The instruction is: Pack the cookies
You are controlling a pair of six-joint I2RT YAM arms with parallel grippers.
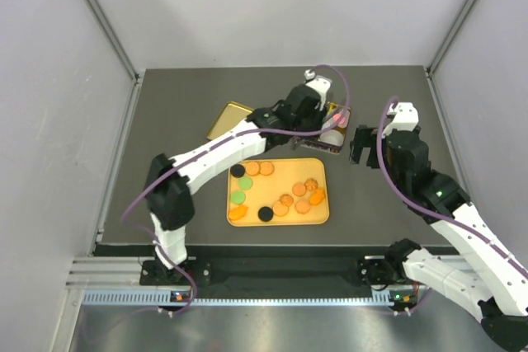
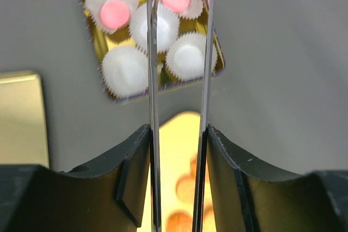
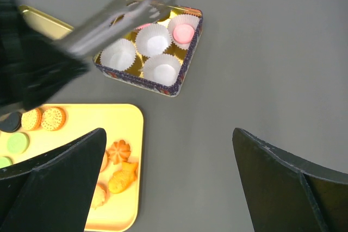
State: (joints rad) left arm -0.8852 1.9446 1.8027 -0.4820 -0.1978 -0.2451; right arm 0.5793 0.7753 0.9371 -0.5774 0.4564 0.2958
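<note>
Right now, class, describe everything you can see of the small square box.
The box is square and shallow, shiny gold inside with a dark patterned outer wall. White pleated paper cups fill it; at least two hold pink cookies. It sits flat on the grey table, beyond the yellow tray. Metal tongs hang above it.

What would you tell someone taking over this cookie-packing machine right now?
Left tool: shut on tongs, tips over the box.
Right tool: open, empty, just right of the box.
Done: at least two pink cookies sit in paper cups in the box.
To do: other cups are empty; about a dozen cookies lie on the yellow tray.
</note>
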